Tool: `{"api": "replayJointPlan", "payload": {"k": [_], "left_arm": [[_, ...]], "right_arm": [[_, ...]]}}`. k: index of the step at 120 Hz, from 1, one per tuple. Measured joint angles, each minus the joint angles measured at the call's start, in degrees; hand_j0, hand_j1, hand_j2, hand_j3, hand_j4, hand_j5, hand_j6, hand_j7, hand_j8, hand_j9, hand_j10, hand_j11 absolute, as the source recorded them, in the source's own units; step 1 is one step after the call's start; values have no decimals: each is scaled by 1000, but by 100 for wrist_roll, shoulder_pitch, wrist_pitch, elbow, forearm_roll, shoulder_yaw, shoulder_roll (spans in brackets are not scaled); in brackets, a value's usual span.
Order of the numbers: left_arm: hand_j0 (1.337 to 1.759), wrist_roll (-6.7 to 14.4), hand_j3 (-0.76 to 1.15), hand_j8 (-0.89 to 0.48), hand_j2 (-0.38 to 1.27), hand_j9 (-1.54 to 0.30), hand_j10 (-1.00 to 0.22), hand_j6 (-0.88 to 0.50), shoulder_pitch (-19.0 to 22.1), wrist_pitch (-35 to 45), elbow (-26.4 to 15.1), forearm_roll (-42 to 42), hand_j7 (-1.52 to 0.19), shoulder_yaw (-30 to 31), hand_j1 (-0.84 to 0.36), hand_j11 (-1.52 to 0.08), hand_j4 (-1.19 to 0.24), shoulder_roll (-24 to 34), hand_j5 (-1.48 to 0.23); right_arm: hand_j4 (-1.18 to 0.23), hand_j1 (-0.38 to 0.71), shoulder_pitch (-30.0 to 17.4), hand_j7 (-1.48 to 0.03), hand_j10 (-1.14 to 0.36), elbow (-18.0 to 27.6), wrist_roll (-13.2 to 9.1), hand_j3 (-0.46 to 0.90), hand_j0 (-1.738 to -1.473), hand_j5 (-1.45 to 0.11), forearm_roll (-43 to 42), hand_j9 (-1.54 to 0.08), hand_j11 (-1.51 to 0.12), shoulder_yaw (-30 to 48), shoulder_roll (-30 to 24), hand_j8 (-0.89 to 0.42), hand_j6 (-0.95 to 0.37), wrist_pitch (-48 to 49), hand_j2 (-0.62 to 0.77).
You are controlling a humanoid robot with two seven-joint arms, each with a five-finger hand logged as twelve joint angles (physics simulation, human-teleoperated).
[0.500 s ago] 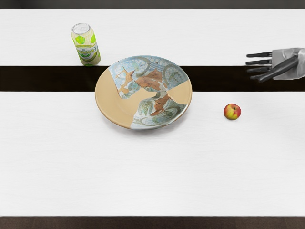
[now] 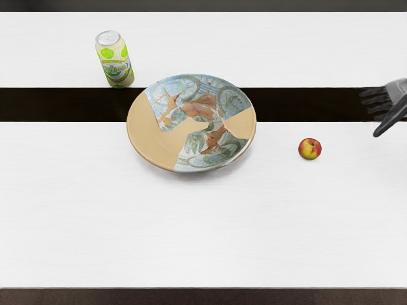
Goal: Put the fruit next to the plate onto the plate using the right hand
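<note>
Head view: the apple (image 2: 310, 149), red-yellow, sits on the white table (image 2: 203, 216) right of the plate (image 2: 145, 138), near it but not touching, not on it. The plate is beige with blue-green and brown patterned patches and has nothing on it. The right robot hand (image 2: 394, 98) is at the right edge, partly cut off, above and right of the apple and well apart from it. Its fingers (image 2: 372, 93) are spread, pointing left, holding nothing. A green-white can (image 2: 114, 59) stands upright beyond the plate's upper left. A dark band (image 2: 63, 105) crosses the table behind the plate.
</note>
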Motion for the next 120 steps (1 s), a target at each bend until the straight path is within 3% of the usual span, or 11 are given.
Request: {"api": "replayJointPlan", "payload": {"k": [27,53,85,120], "left_arm": [[1658,0,0,-13,3,-16,-13,-13,76,1,2,1,-16,-8,334,-16,-13,0,-16],[1658,-1,0,-13,3,-16,-13,-13,102,1,2,1,-16,-17,334,-16,-13,0,-16],[1658,-1,0,-13,3,-16,-13,-13,103,1,2,1,-16,-18,335,-16,-13,0,-16],[1658,0,0,-13,3,-16,-13,-13,103,3,-5,1,-16,-13,334,-16,-13,0,-16]], "right_arm": [[-2,-349,803,0,-1,1299,0,0,-1658,0,-691,0,0,-1116,31,-2,-2,-1,-1],[-3,-349,1332,0,-2,2067,0,0,-1658,0,-1542,0,0,-1573,-72,-3,-3,-83,-1],[-4,-349,1288,0,-3,3316,0,0,-1658,0,-2563,0,0,-1639,-374,-4,-5,-1605,0],[-5,-349,856,0,-4,4032,0,0,-1658,-1,-3344,0,0,-1701,-508,-5,-6,-2792,0]]}}
